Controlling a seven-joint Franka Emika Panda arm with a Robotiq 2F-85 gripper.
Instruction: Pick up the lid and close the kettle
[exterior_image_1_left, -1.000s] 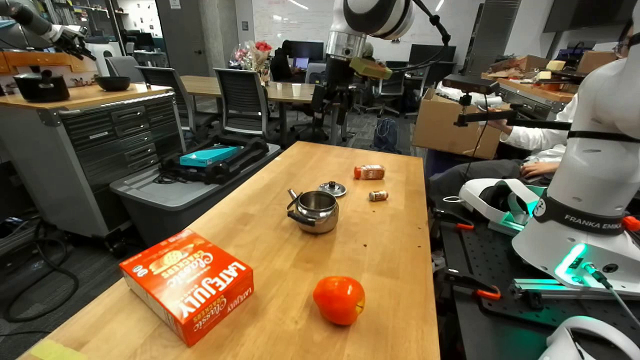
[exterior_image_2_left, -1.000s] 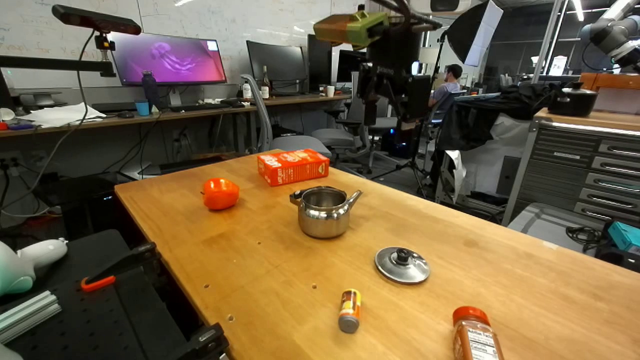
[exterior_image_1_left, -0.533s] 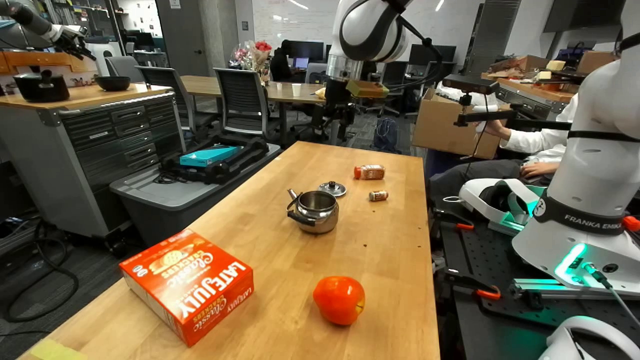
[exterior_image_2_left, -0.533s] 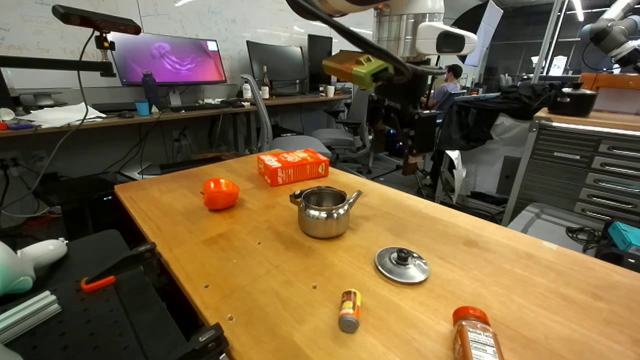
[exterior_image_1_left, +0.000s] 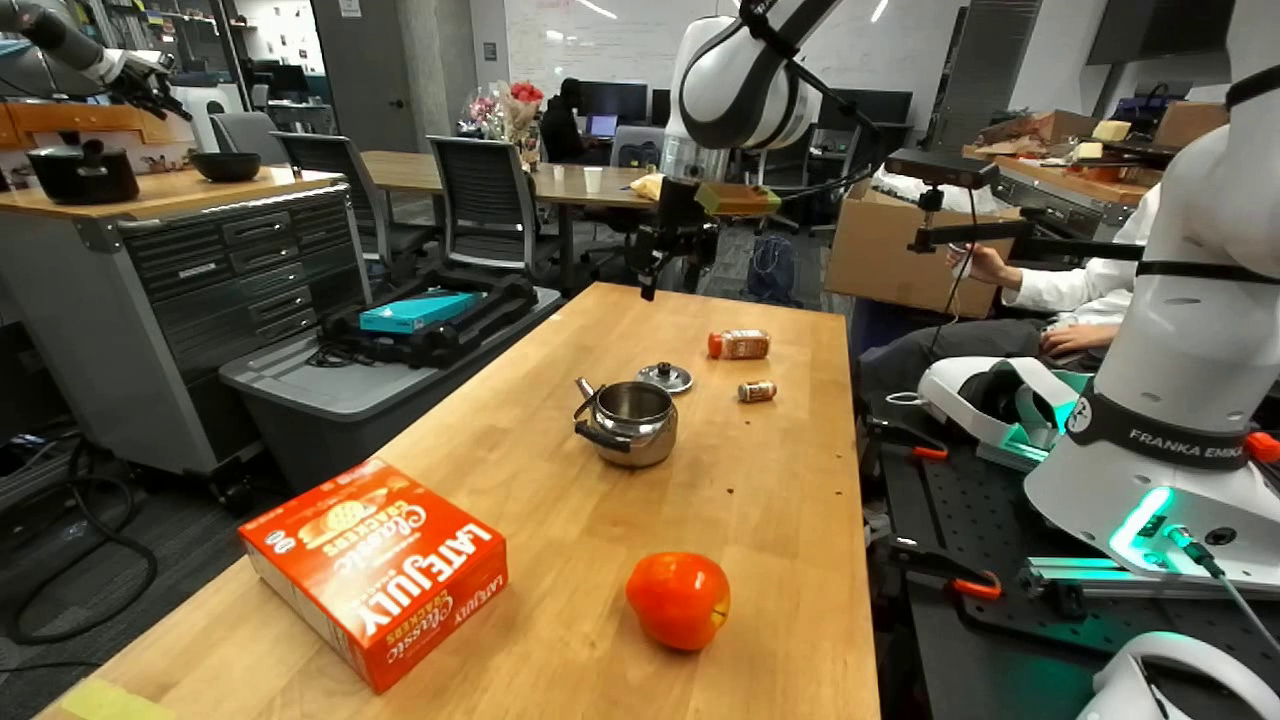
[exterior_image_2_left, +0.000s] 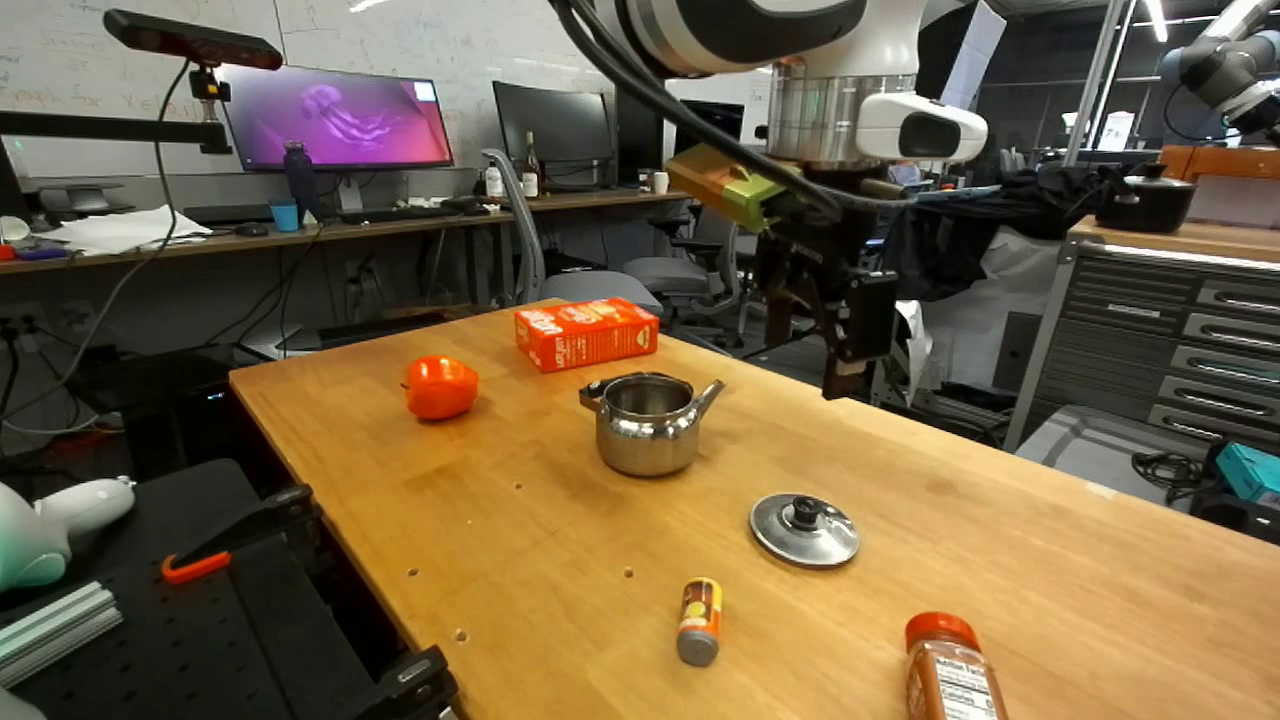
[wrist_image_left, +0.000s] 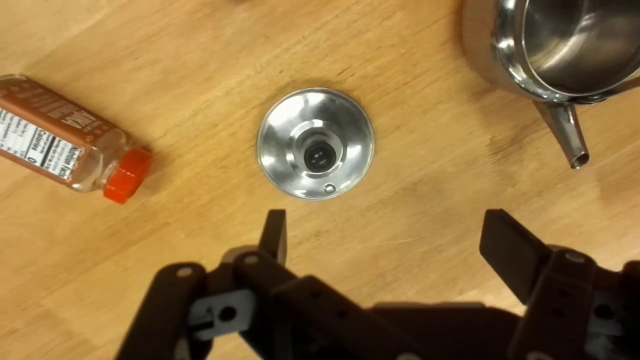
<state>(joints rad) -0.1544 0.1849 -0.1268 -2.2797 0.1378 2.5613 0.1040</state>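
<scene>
The lid, a round silvery disc with a black knob, lies knob up on the table in both exterior views. It is in the upper middle of the wrist view. The kettle, a squat shiny pot with a spout, stands upright with its mouth uncovered beside the lid. Part of it shows at the upper right of the wrist view. My gripper is above the table in both exterior views. In the wrist view its fingers are wide open and empty.
A red-capped spice bottle and a small shaker lie near the lid. An orange-red fruit and a red cracker box lie on the kettle's other side.
My arm and gripper have come down toward the table; in an exterior view the gripper has also shifted to the right. The lid, the kettle and the other table things have not moved.
</scene>
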